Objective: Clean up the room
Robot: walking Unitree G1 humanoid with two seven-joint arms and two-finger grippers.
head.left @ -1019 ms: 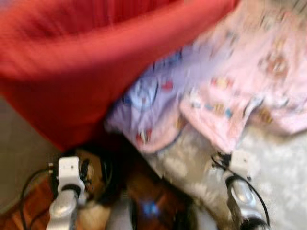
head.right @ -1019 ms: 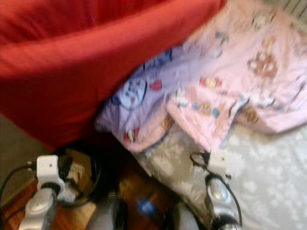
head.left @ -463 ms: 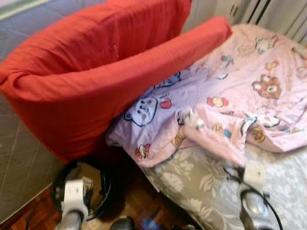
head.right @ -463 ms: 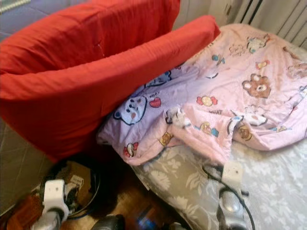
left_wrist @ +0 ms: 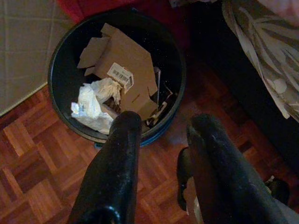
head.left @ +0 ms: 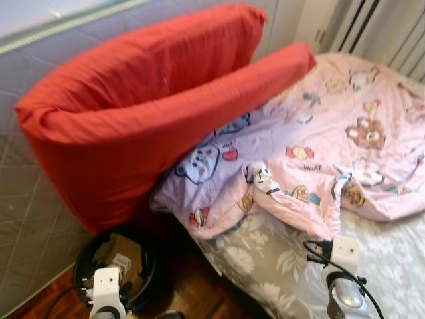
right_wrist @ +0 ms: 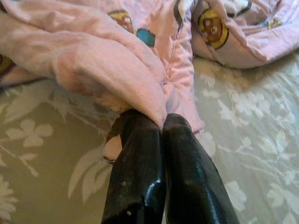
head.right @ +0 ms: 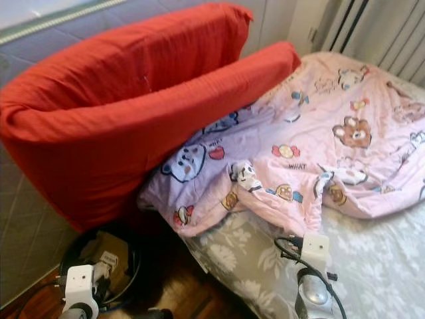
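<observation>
I find the blanket rumpled across the bed, right claw pinching its edge, left claw open over the bin.

Bedroom in soft daylight. Parquet floor of reddish wood, grey quilted wall panel on the left, bed with grey floral sheet on the right, pale pleated curtain behind its far end.

You have a pink cartoon-print blanket lying crumpled on the bed, its lilac underside turned up beside the folded red mattress. Its near edge appears pinched, though folds obscure this.
</observation>
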